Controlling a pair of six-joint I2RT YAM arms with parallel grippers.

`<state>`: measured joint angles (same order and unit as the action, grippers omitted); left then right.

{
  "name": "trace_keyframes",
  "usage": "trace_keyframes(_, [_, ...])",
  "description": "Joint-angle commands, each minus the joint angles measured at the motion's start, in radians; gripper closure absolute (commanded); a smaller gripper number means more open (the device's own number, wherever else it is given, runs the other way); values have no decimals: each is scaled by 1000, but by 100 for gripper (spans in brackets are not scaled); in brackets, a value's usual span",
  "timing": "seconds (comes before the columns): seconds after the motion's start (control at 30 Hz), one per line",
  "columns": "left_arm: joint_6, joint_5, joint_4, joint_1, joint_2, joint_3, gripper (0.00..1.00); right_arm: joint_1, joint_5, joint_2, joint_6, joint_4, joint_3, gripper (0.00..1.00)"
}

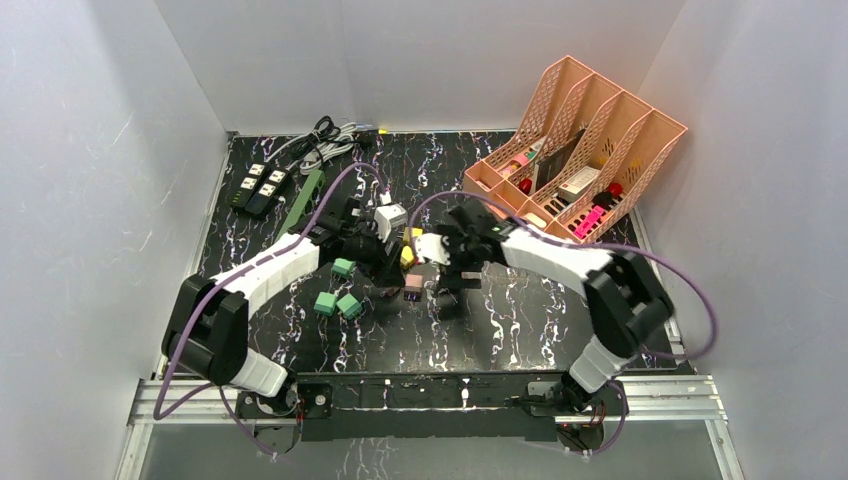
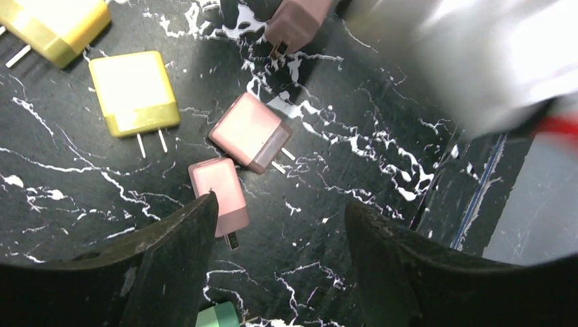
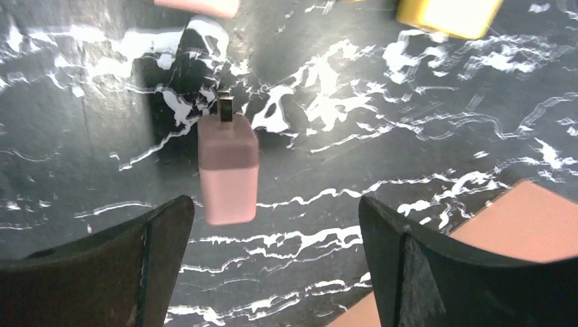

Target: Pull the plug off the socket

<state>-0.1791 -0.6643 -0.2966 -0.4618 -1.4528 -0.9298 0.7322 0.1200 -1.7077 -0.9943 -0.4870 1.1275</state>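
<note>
Two arms meet at the centre of the table (image 1: 520,330) in the top view, among loose plugs. Left gripper (image 2: 279,211): released, jaws wide apart, grasping nothing. In its wrist view a pink plug (image 2: 219,197) lies flat at lower centre-left, just beside the left finger (image 2: 177,259). A second pink plug (image 2: 249,133) lies just above it near frame centre, prongs pointing to the lower right. Two yellow plugs (image 2: 135,92) occupy the upper left, and a green plug (image 2: 218,317) shows at the bottom edge. Right gripper (image 3: 272,204): released, jaws wide apart, grasping nothing. In its wrist view a third pink plug (image 3: 228,170) lies flat on the table left of centre, prongs toward the top of the frame, between the fingers and apart from both. Power strips (image 1: 262,187) lie at the upper left of the top view, well apart from both grippers, with cables (image 1: 330,140) bundled beyond them. Whether a plug sits in any socket cannot be told. A pink organizer (image 1: 580,150) stands at the upper right.
</note>
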Motion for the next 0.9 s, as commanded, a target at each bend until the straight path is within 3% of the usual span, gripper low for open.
trace_keyframes(0.0, [-34,24,-49,-14,-27,-33,38,-62,172,306,159,435,-163,2])
trace_keyframes(0.1, [-36,26,-51,-24,-43,-29,42,-68,125,480,366,695,-333,2])
trace_keyframes(0.2, [-37,31,-62,-30,-64,-30,43,-67,-134,542,824,808,-355,2])
trace_keyframes(0.27, [-35,30,-66,-36,-78,-28,42,-82,-331,540,1161,653,-267,2])
trace_keyframes(0.37, [-28,42,-66,-48,-100,-19,44,-109,-306,481,1385,410,-134,2])
trace_keyframes(0.53, [-3,128,-70,-55,-169,-38,49,-109,-373,403,1814,204,-69,3])
trace_keyframes(0.73, [23,191,-73,-55,-186,-58,48,-107,-256,269,2255,-28,-1,2])
trace_keyframes(0.87, [20,248,-49,-53,-124,-44,40,-107,-201,249,2467,-137,16,2])
